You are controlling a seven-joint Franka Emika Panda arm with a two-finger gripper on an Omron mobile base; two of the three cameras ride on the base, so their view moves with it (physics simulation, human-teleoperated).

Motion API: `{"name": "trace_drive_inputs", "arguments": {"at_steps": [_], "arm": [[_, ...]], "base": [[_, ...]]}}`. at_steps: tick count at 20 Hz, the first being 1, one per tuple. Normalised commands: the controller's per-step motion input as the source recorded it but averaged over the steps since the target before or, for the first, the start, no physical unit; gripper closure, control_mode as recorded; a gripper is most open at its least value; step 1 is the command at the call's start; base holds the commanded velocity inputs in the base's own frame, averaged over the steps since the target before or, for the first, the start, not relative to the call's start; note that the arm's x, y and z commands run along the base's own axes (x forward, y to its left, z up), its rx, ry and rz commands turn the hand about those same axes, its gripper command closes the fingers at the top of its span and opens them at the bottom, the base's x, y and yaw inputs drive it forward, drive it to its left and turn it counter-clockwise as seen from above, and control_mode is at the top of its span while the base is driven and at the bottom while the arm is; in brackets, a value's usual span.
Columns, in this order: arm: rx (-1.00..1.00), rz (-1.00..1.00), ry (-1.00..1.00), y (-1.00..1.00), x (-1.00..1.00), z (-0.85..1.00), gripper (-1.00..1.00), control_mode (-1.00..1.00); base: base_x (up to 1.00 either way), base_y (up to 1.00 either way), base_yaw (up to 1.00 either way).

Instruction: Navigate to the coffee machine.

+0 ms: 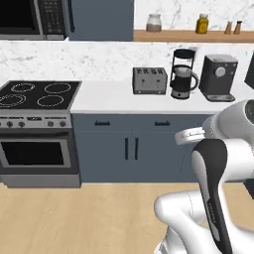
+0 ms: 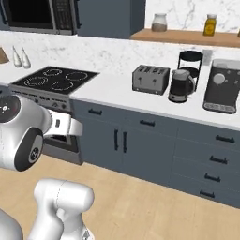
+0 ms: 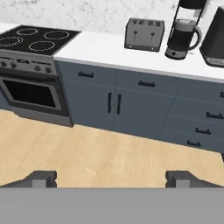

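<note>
I'm seeing the coffee machine [image 1: 218, 77] sitting at the far right of the counter [image 1: 114, 99], just right of the kettle [image 1: 183, 74] and toaster [image 1: 149, 80]. My gripper [image 3: 111, 178] is hanging wide open over the floor [image 3: 87, 153].

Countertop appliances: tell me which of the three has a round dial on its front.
The coffee machine, the boxy dark grey one at the right end of the row. The kettle jug in the middle is rounded with a handle, and the toaster is low, with slots on top.

Evenly bright, flat rendered light across all 3 views; soft faint shadows under the tabletop [image 1: 114, 101] overhang; slightly soft focus, no glare.
</note>
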Motion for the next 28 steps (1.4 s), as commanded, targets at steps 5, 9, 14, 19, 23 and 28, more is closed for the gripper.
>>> {"name": "trace_drive_inputs", "arguments": {"at_steps": [5,9,14,19,23,28], "arm": [[0.00,0.00,0.00,0.00,0.00,0.00,-1.00,1.00],[0.00,0.00,0.00,0.00,0.00,0.00,-1.00,1.00],[0.00,0.00,0.00,0.00,0.00,0.00,-1.00,1.00],[0.00,0.00,0.00,0.00,0.00,0.00,-1.00,1.00],[0.00,0.00,0.00,0.00,0.00,0.00,-1.00,1.00],[0.00,0.00,0.00,0.00,0.00,0.00,-1.00,1.00]], "base": [[0.59,-1.00,-0.04],[0.54,-1.00,-0.29],[0.57,-0.99,-0.35],[0.96,-0.20,-0.39],[1.00,0.07,-0.10],[1.00,0.20,0.01]]}}
